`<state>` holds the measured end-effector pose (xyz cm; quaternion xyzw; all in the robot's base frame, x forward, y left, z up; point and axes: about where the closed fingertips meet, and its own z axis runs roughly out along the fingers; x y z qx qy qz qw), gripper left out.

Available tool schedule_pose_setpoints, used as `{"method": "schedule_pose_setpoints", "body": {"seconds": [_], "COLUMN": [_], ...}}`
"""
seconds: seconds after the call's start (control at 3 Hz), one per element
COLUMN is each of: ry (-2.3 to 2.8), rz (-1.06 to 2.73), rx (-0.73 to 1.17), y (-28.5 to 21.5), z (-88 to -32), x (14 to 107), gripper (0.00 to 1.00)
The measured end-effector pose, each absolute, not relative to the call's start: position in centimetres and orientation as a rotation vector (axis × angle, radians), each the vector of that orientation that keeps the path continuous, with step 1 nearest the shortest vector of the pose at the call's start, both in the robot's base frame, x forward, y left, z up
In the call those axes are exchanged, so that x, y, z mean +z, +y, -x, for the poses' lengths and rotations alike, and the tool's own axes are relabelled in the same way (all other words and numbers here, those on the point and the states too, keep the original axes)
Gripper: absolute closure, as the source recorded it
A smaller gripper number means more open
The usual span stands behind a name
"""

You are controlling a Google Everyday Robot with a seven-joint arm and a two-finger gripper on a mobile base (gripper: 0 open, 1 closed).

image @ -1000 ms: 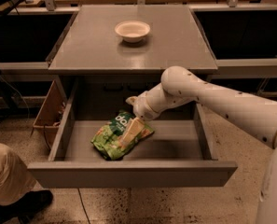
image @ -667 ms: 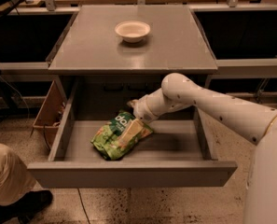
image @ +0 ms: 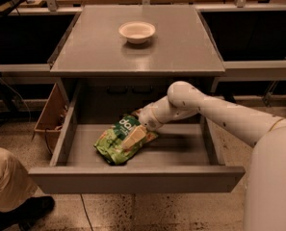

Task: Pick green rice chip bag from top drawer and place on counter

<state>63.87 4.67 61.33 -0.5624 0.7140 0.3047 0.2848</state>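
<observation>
Reaching into the top drawer at centre frame, the gripper sits on the green rice chip bag lying on the drawer floor; it is still mostly open.

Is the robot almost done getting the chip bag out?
Not yet. The top drawer is open, so that part is done. The gripper is down at the green rice chip bag lying inside. Lifting it onto the counter is left.
</observation>
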Motion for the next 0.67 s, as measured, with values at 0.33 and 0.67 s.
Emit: {"method": "schedule_pose_setpoints", "body": {"seconds": [0.33,0.67], "ry": [1.940,1.939], "rz": [1.457,1.436], "rx": [0.870,0.896], "y": [4.2,4.0], "z": [-63.4,-62.8], "x": [61.9,62.9], "gripper": [0.43,0.64]}}
